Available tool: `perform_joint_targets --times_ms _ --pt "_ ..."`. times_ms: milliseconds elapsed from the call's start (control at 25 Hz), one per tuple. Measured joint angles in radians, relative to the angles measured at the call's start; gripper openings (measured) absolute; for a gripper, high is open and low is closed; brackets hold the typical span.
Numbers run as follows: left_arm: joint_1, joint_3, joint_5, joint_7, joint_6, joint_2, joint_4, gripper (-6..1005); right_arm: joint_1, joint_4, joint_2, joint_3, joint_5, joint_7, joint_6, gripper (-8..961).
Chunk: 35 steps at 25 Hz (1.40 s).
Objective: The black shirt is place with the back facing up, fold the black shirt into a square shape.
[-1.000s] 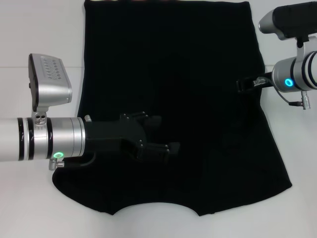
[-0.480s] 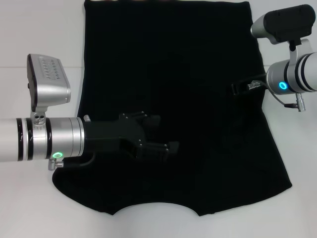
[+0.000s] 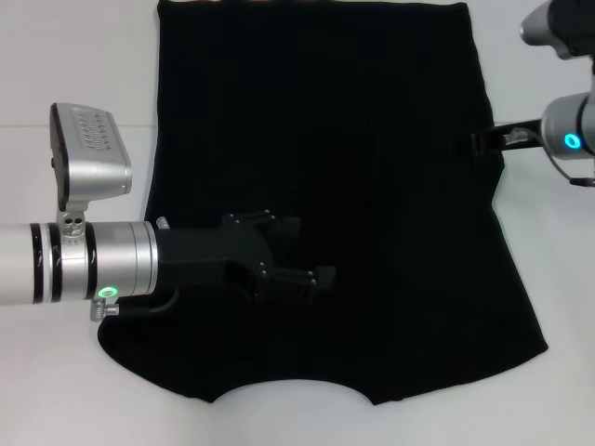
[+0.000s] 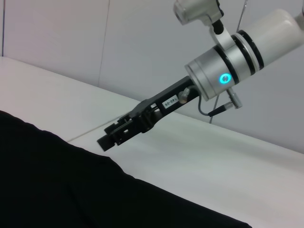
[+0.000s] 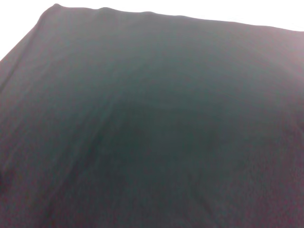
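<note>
Right pincer has drawn outward to the shirt's right edge, is opening, gripping nothing | left pincer unmoved over the lower middle, prongs spread apart | black shirt flat on white worktop, neckline nearest the robot

Left gripper forward (jaws parted)
</note>
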Motion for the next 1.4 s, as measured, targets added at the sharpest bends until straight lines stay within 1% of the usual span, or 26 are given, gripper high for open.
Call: perform_joint_targets --times_ms 160,280,400,440,480,640,680,760,840,960,1080,1240,1400 --pt "0.0 0.0 -0.001 -0.002 0.004 0.0 0.001 905 -0.029 -0.024 -0.01 0.029 0.019 -0.004 -0.05 633" --pt "0.002 0.0 -0.002 -0.011 0.019 0.003 0.003 904 -0.056 -0.034 -0.022 0.047 0.107 -0.05 -0.097 663" --pt "0.015 -0.009 -0.003 -0.036 0.074 0.013 0.021 904 -0.103 -0.035 -0.043 0.055 0.278 -0.166 -0.179 659" --pt "0.019 -0.023 -0.002 -0.045 0.109 0.016 0.03 904 -0.143 -0.034 -0.054 0.058 0.401 -0.255 -0.245 658" --pt "0.022 -0.042 0.001 -0.051 0.151 0.02 0.036 904 -0.143 -0.034 -0.054 0.058 0.401 -0.255 -0.245 656" --pt "0.042 -0.147 0.01 -0.077 0.3 0.039 0.052 903 -0.225 -0.035 -0.061 0.06 0.603 -0.423 -0.376 654" --pt "0.053 -0.167 0.011 -0.089 0.314 0.043 0.059 903 -0.244 -0.034 -0.062 0.06 0.65 -0.468 -0.414 654" --pt "0.076 -0.201 0.016 -0.111 0.332 0.048 0.08 903 -0.268 -0.029 -0.062 0.061 0.697 -0.525 -0.463 653" --pt "0.108 -0.242 0.033 -0.133 0.332 0.05 0.113 903 -0.284 -0.026 -0.056 0.061 0.715 -0.57 -0.503 652" --pt "0.139 -0.311 0.1 -0.153 0.319 0.051 0.146 902 -0.29 -0.023 -0.043 0.053 0.716 -0.598 -0.514 651" --pt "0.155 -0.373 0.175 -0.163 0.316 0.052 0.159 902 -0.282 -0.022 -0.031 0.049 0.716 -0.595 -0.505 650" --pt "0.185 -0.411 0.233 -0.158 0.303 0.049 0.184 901 -0.261 -0.022 -0.022 0.053 0.719 -0.59 -0.505 649" --pt "0.206 -0.415 0.297 -0.155 0.214 0.039 0.208 901 -0.242 -0.022 -0.02 0.055 0.724 -0.578 -0.5 648"
